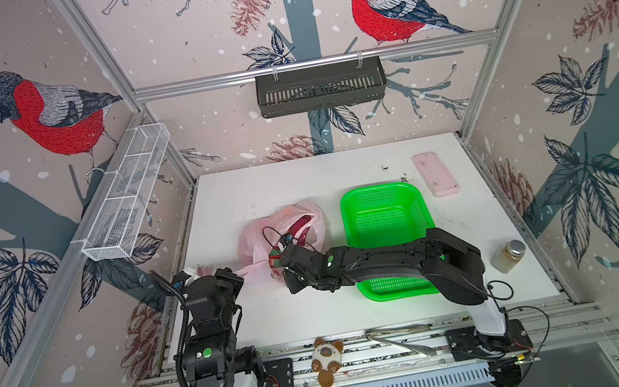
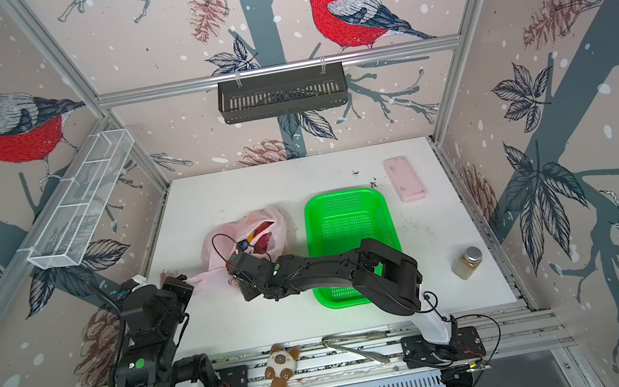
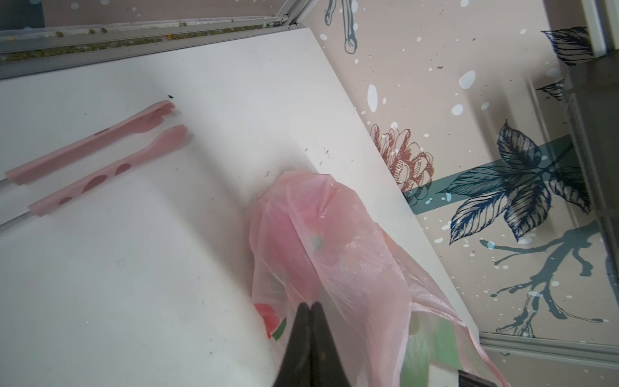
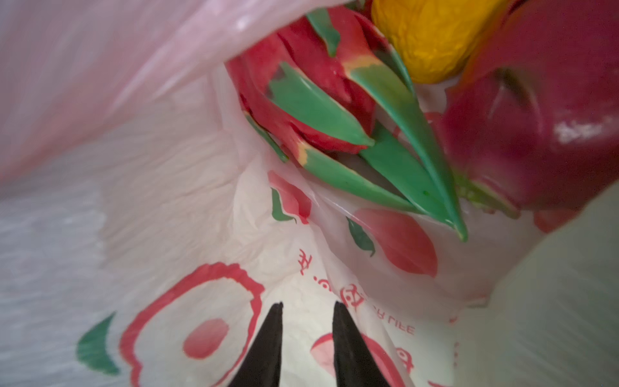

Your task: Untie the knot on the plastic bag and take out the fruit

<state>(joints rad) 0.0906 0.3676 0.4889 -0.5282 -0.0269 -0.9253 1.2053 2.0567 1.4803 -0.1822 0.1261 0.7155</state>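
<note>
The pale pink plastic bag [image 1: 296,213] [image 2: 263,216] lies left of the table's middle in both top views, its mouth gaping towards the arms. My left gripper [image 3: 310,305] [image 1: 233,276] is shut on a stretched edge of the plastic bag [image 3: 335,241], pulling it taut towards the table's left side. My right gripper [image 4: 308,305] is open inside the plastic bag [image 4: 187,187], with only printed film under its fingers. Ahead of it lies the fruit: a dragon fruit [image 4: 318,90], a yellow fruit [image 4: 432,37] and a second magenta dragon fruit [image 4: 549,110]. The knot is not in view.
A green basket [image 1: 383,208] stands right of the bag, partly under my right arm. A pink slab [image 1: 435,174] lies at the back right, a jar [image 1: 509,255] at the right edge. A plush toy [image 1: 327,358] and metal tongs [image 1: 400,340] rest on the front rail. Pink-tipped tongs [image 3: 100,157] lie near the left gripper.
</note>
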